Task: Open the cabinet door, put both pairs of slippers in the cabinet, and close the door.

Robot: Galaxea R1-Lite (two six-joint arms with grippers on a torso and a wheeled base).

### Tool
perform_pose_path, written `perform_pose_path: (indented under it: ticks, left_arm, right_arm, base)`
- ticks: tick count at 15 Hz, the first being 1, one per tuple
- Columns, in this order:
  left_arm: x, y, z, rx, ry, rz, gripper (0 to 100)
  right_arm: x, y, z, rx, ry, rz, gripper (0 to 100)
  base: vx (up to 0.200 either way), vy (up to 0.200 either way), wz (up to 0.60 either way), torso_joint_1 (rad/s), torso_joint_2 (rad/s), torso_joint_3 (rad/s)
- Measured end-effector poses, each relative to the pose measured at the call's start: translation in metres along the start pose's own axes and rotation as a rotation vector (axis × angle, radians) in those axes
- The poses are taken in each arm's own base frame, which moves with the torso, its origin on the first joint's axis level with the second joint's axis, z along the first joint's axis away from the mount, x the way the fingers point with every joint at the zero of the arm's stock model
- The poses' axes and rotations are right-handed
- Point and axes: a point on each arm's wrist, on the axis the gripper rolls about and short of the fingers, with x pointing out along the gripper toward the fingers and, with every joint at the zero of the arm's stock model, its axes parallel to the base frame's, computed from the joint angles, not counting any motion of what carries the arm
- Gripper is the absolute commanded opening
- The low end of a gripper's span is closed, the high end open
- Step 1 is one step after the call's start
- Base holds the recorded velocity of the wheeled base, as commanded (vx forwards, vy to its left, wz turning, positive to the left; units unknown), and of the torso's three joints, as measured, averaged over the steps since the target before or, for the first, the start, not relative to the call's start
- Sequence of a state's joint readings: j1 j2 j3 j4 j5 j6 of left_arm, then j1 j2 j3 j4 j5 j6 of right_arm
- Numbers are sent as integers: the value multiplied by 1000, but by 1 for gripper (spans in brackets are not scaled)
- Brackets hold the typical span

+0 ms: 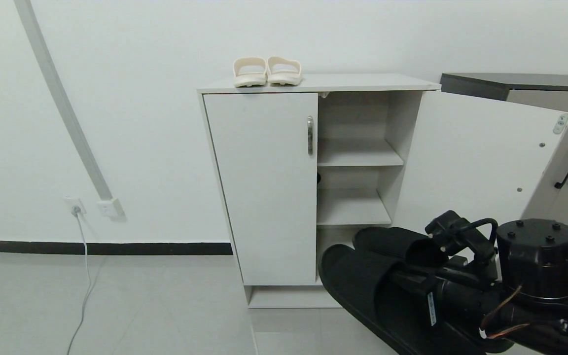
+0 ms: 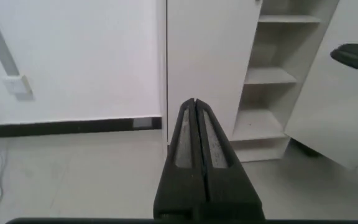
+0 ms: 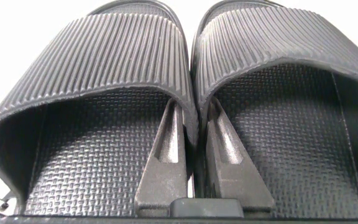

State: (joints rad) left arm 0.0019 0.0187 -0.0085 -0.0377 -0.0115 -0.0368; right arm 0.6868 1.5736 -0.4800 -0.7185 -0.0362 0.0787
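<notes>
The white cabinet (image 1: 264,187) stands against the wall with its left door shut and its right door (image 1: 476,158) swung open, showing bare shelves (image 1: 358,155). A pair of cream slippers (image 1: 266,71) rests on the cabinet top. My right gripper (image 3: 194,155) is shut on the pair of black slippers (image 1: 377,276), pinching the two inner strap edges together, held in the air in front of the open compartment near its bottom. The black slippers (image 3: 185,93) loom close in the right wrist view. My left gripper (image 2: 195,109) is shut with nothing in it, low and facing the cabinet (image 2: 210,62).
A dark-topped grey cabinet (image 1: 560,123) with black handles stands right of the open door. A wall socket with a cable (image 1: 84,256) trailing over the floor is at the left. The tiled floor (image 1: 141,305) in front is bare.
</notes>
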Motion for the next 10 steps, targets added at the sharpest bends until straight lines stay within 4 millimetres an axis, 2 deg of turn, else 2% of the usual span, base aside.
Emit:
perform_pose_path:
  ticks: [2, 5, 8, 10]
  left_arm:
    - [-1, 3, -5, 45, 26, 136, 0]
    - [-1, 0, -6, 55, 27, -5, 0]
    - [-1, 0, -6, 49, 26, -4, 0]
    - [-1, 0, -6, 50, 26, -3, 0]
  right_arm:
    - [0, 0, 0, 1, -5, -5, 0]
    - [0, 0, 1, 0, -7, -7, 0]
    - [5, 0, 4, 3, -26, -53, 0]
    - [16, 4, 6, 16, -43, -108, 0]
  base:
    - [0, 0, 0, 0, 0, 0]
    - [0, 0, 0, 0, 0, 0]
    - [0, 0, 0, 0, 0, 0]
    - [0, 0, 0, 0, 0, 0]
